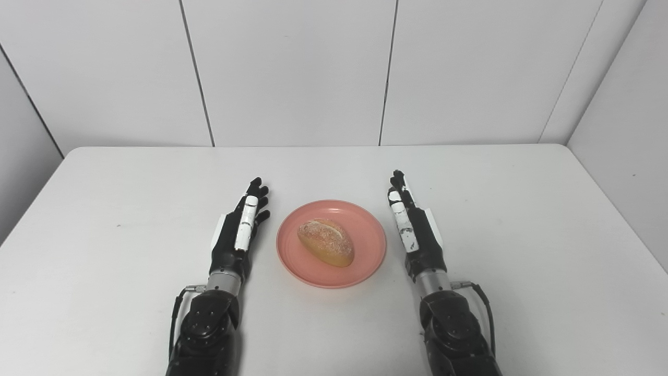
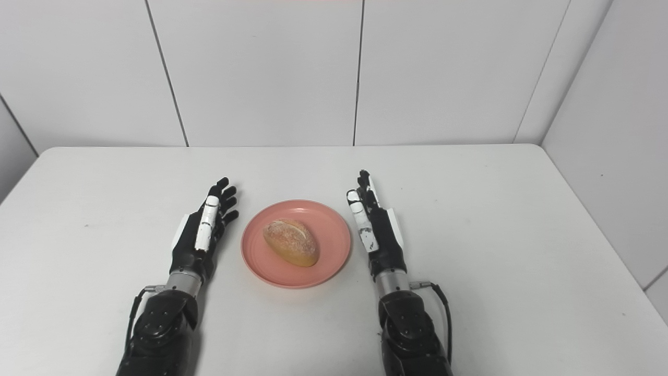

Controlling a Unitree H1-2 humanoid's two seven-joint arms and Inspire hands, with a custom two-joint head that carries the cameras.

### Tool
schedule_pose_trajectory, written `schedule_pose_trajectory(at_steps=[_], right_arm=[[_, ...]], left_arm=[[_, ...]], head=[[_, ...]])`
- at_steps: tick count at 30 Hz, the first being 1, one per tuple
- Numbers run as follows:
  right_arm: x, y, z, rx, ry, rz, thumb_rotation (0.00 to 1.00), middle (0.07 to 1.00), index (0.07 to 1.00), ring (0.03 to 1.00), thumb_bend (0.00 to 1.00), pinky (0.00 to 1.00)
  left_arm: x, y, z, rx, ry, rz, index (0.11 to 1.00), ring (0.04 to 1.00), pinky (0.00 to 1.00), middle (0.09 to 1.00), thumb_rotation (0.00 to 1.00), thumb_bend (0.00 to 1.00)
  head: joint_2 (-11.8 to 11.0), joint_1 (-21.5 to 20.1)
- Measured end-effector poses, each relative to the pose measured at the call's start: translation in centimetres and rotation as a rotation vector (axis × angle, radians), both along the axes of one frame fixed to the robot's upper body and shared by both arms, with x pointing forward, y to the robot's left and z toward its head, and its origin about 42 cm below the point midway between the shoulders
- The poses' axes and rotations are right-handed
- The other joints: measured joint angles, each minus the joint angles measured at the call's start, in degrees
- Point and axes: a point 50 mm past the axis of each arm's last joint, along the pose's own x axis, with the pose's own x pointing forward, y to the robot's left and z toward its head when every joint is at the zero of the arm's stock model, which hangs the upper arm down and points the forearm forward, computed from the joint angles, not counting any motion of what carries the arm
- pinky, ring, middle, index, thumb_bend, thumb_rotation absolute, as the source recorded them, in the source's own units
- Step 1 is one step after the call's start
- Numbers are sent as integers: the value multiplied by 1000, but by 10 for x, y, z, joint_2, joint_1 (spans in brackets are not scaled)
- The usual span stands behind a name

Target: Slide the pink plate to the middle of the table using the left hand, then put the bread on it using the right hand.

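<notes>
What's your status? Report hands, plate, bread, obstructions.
Left hand open, right hand open, flanking the plate, neither touching it. Bread resting on pink plate, mid-table. Nothing in the way.

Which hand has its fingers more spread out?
The left hand: its fingertips fan apart beside the pink plate, while the right hand keeps its fingers stacked together, edge-on. Both hold nothing.

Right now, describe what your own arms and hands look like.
Both the left hand and right hand are black with white panels along the fingers and outer edge. Silver metal cuffs sit at each wrist, above bulky glossy black forearms. A thin black cable loops beside each wrist.
</notes>
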Motion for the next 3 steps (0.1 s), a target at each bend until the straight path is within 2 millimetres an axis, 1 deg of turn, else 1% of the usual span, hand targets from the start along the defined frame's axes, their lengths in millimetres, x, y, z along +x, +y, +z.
schedule_pose_trajectory(at_steps=[3], right_arm=[[-1,0,-1,26,24,4,1000,1000,1000,1000,691,1000]], left_arm=[[-1,-1,-1,-22,-3,-20,983,1000,1000,989,1000,533]], head=[[0,1]])
